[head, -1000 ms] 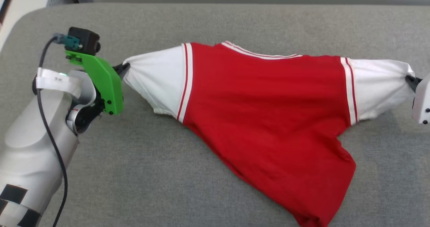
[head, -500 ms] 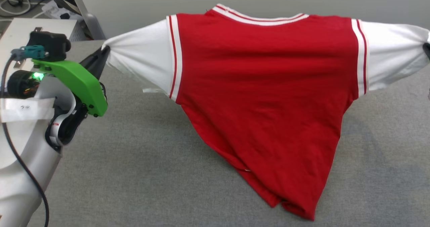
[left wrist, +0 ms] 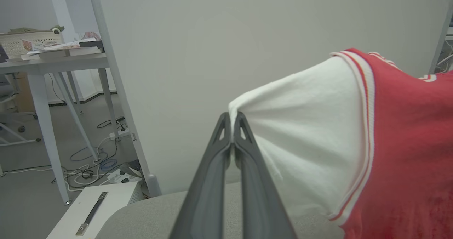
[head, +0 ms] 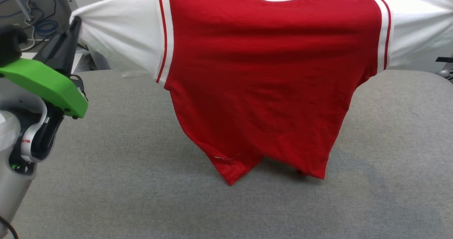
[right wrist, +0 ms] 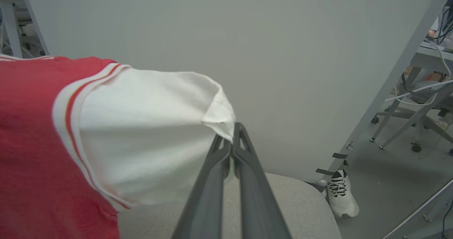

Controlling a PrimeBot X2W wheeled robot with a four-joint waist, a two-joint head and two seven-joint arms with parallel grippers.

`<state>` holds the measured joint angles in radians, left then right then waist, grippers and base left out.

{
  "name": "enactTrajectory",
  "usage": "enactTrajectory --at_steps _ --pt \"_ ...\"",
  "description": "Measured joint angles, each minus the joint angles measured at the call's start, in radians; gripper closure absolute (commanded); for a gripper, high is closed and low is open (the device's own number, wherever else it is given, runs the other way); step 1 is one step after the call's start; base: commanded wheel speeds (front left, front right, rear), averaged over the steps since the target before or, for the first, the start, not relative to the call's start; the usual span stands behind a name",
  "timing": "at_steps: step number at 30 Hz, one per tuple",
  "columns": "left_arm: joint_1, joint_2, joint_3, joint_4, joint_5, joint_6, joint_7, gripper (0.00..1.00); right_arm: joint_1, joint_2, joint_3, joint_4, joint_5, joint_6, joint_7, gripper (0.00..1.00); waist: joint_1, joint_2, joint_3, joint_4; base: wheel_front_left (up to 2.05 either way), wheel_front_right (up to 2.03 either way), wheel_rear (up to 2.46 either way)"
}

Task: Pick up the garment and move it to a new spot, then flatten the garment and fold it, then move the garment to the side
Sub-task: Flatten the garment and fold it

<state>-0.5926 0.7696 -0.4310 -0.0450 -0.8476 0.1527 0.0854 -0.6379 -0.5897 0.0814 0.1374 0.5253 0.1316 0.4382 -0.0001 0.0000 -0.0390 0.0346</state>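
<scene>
Limp red knit garment [head: 269, 72], white sleeves, striped seams, stretched between claws | left gripper [left wrist: 232, 124] pinching cuff | right gripper [right wrist: 233, 134] pinching cuff

A pale grey wall [left wrist: 198, 47] stood behind the grey fabric-topped bench [head: 141, 182]. Off to one side a white-legged table [left wrist: 53, 63] carried books [left wrist: 81, 49] and a basket [left wrist: 21, 44], with cables [left wrist: 88, 168] strewn over the grey floor [left wrist: 21, 154].

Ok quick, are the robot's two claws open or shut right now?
Left gripper: shut on the garment, pinching one white sleeve at its end.
Right gripper: shut on the garment, pinching the other white sleeve at its end.
</scene>
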Motion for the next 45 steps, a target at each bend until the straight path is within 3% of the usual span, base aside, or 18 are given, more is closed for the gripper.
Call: enactTrajectory --at_steps 8,14,25,33,40,45 --pt "0.005 0.043 0.054 -0.11 0.003 0.046 -0.007 1.0 -0.017 0.023 -0.048 -0.045 -0.01 0.0 0.005 1.0 0.0 0.0 0.02 -0.006 0.0 0.0 0.0" --pt "-0.025 0.069 0.09 -0.131 0.003 0.049 -0.014 1.0 -0.105 0.068 -0.068 -0.046 -0.016 0.0 -0.055 1.0 0.0 0.0 0.08 -0.011 0.0 0.0 0.0" --pt "-0.358 0.086 0.094 -0.01 0.023 -0.066 0.03 1.0 -0.464 0.091 -0.052 0.088 -0.056 0.0 -0.139 1.0 0.0001 0.0 0.276 -0.021 0.0 0.0 0.0" --pt "-0.713 0.015 0.086 0.223 0.072 -0.146 0.013 1.0 -0.787 0.137 -0.052 0.285 -0.113 0.0 -0.262 1.0 0.0002 0.0 0.451 -0.024 0.0 0.0 0.0" --pt "-0.991 -0.087 0.07 0.456 0.126 -0.19 -0.079 1.0 -1.026 0.171 -0.073 0.465 -0.181 0.001 -0.388 1.0 0.0003 0.0 0.594 -0.019 0.0 0.0 0.0" --pt "-1.103 -0.156 0.055 0.6 0.145 -0.217 -0.165 1.0 -1.143 0.193 -0.102 0.579 -0.214 0.001 -0.477 1.0 0.0004 0.0 0.68 -0.008 0.0 0.0 0.0"
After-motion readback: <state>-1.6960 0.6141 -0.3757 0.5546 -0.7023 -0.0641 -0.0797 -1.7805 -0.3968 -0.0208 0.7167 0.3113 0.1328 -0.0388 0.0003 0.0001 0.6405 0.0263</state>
